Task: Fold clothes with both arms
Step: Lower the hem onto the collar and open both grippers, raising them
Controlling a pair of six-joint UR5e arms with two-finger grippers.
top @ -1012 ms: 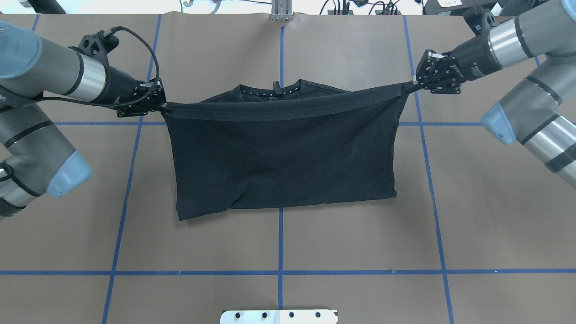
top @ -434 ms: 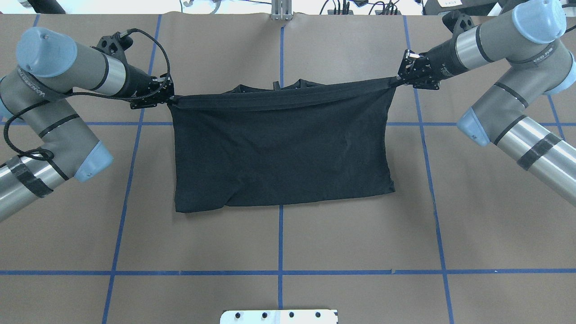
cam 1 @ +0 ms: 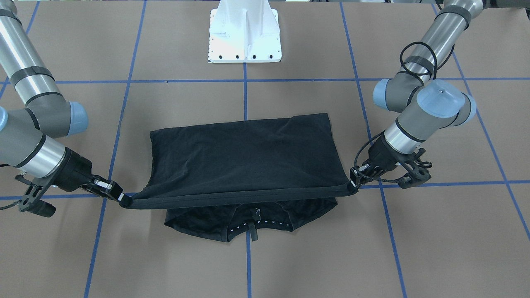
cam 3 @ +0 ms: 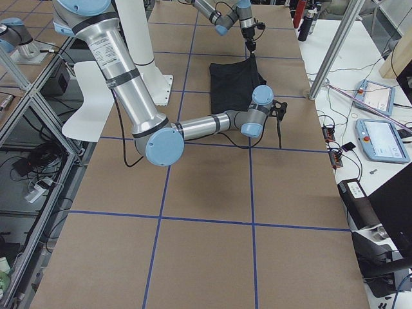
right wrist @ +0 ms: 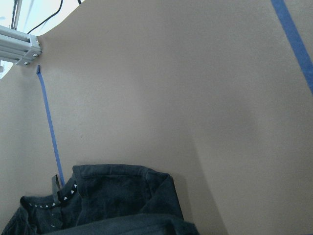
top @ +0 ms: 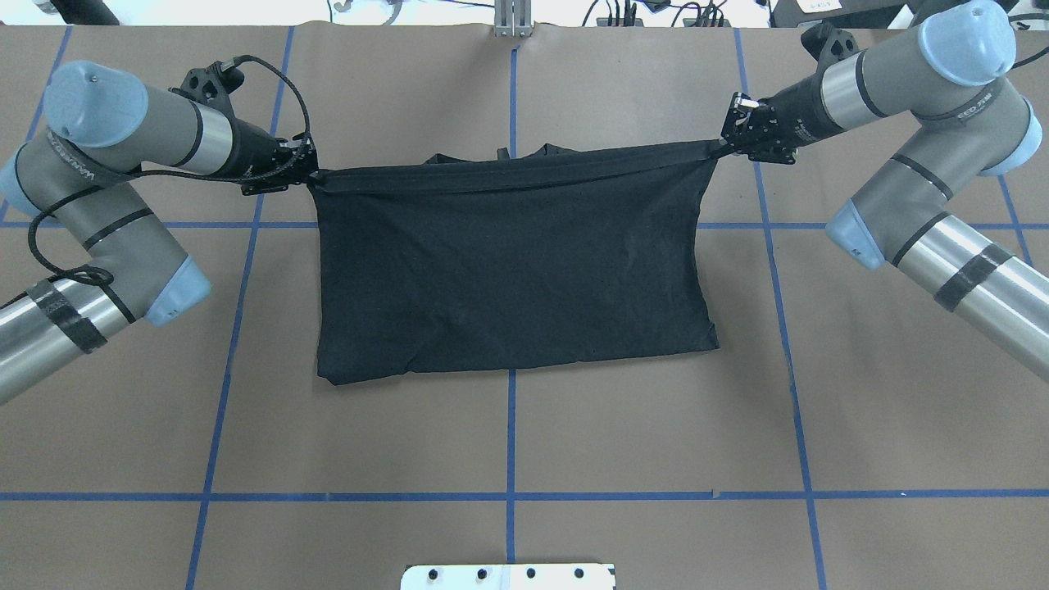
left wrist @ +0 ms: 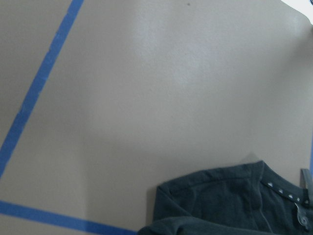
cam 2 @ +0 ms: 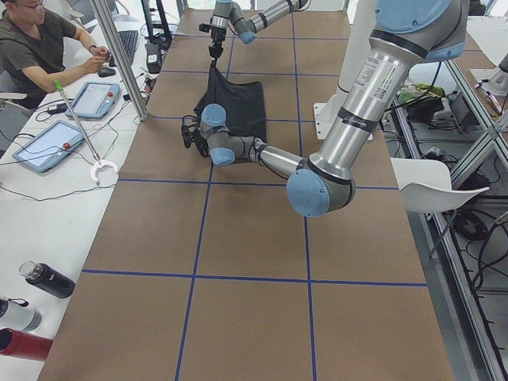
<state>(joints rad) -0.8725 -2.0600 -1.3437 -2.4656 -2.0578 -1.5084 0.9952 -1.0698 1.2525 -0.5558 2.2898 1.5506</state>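
Observation:
The black T-shirt (top: 508,270) lies on the brown table with its lower part doubled over towards the collar. Its hem is pulled taut in a straight band between both grippers, just above the table. My left gripper (top: 310,174) is shut on one end of the hem, seen at the right in the front-facing view (cam 1: 352,185). My right gripper (top: 719,147) is shut on the other end (cam 1: 123,200). The collar (cam 1: 250,223) and shoulders show past the hem, also in both wrist views (left wrist: 230,205) (right wrist: 98,196). No logo shows.
Blue tape lines (top: 510,495) divide the brown paper table. The white pedestal base (cam 1: 244,33) stands at the robot's edge. An aluminium post (top: 512,16) and cables lie at the far edge. A person (cam 2: 40,48) sits at a side table with tablets; bottles (cam 2: 48,279) lie there.
Both grippers have carried the taut hem farther from the robot and closer together, covering most of the collar. The shirt's near folded edge has slid a little away from the robot.

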